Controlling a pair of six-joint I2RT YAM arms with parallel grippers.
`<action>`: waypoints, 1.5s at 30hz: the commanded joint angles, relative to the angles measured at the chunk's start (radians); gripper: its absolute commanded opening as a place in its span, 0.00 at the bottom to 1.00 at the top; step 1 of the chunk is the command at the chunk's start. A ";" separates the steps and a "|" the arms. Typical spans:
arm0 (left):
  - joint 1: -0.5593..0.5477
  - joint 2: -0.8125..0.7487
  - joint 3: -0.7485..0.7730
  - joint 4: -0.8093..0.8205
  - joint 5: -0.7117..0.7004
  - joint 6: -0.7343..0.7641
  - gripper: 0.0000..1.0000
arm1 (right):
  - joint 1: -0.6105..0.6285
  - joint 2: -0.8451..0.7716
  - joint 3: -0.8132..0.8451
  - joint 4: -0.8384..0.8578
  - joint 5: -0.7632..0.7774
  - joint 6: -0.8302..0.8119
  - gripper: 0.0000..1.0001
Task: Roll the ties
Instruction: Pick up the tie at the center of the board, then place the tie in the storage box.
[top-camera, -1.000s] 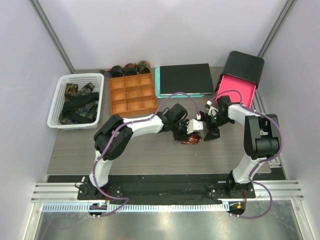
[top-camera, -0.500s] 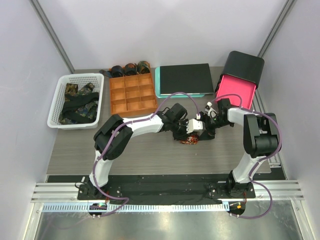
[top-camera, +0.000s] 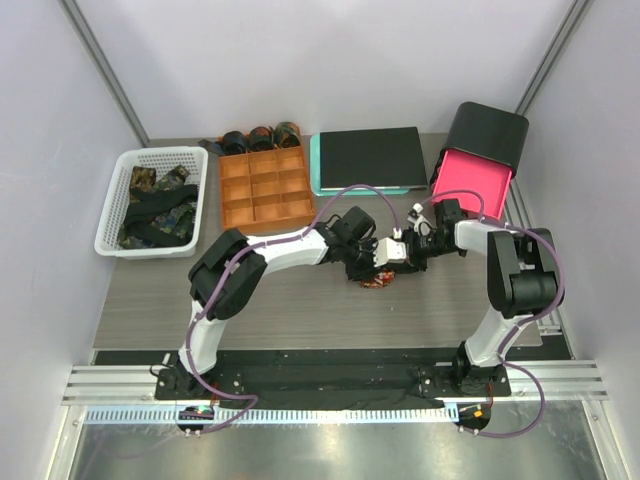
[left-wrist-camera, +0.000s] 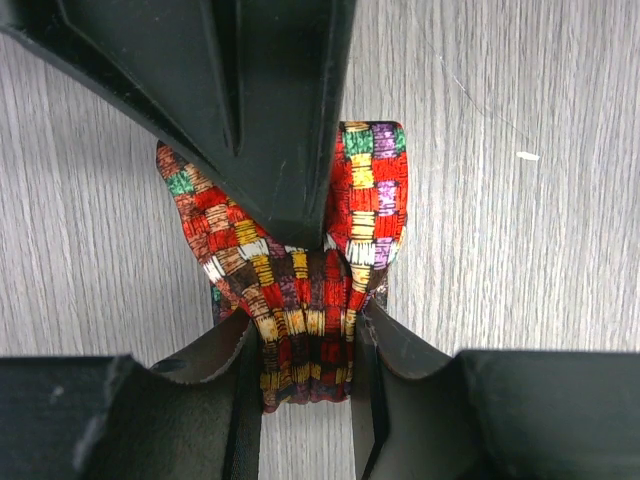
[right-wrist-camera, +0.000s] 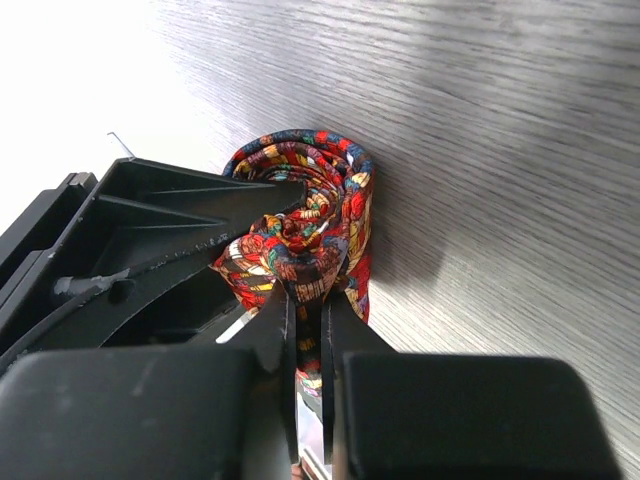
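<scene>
A red-orange checked tie (top-camera: 378, 278) lies coiled into a loose roll at the middle of the table. My left gripper (top-camera: 368, 262) is shut on the coil; in the left wrist view its fingers (left-wrist-camera: 375, 350) press the tie (left-wrist-camera: 300, 290) from both sides. My right gripper (top-camera: 405, 252) meets it from the right. In the right wrist view its jaws stand nearly together, shut on the fabric at the core of the roll (right-wrist-camera: 305, 220), with the right gripper (right-wrist-camera: 308, 310) against the left gripper's body (right-wrist-camera: 150, 230). Three dark rolled ties (top-camera: 260, 136) stand behind the tray.
An orange compartment tray (top-camera: 265, 188) sits at the back left. Beside it a white basket (top-camera: 150, 252) holds dark patterned ties (top-camera: 150, 205). A black notebook on a teal pad (top-camera: 365, 158) and a pink box with a black lid (top-camera: 478, 160) are at the back right.
My right gripper has moved left to the coil and gone from open to shut on the tie. The left gripper has kept its hold and place.
</scene>
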 joint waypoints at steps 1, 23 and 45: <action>0.005 0.054 0.003 -0.099 -0.028 -0.043 0.13 | 0.010 -0.016 -0.024 0.040 0.134 -0.013 0.01; 0.316 -0.509 -0.158 -0.255 0.039 -0.336 1.00 | 0.178 -0.061 0.562 -0.158 0.342 0.055 0.01; 0.611 -0.886 -0.442 -0.284 -0.318 -0.617 1.00 | 0.547 0.484 1.293 -0.224 0.848 -0.077 0.01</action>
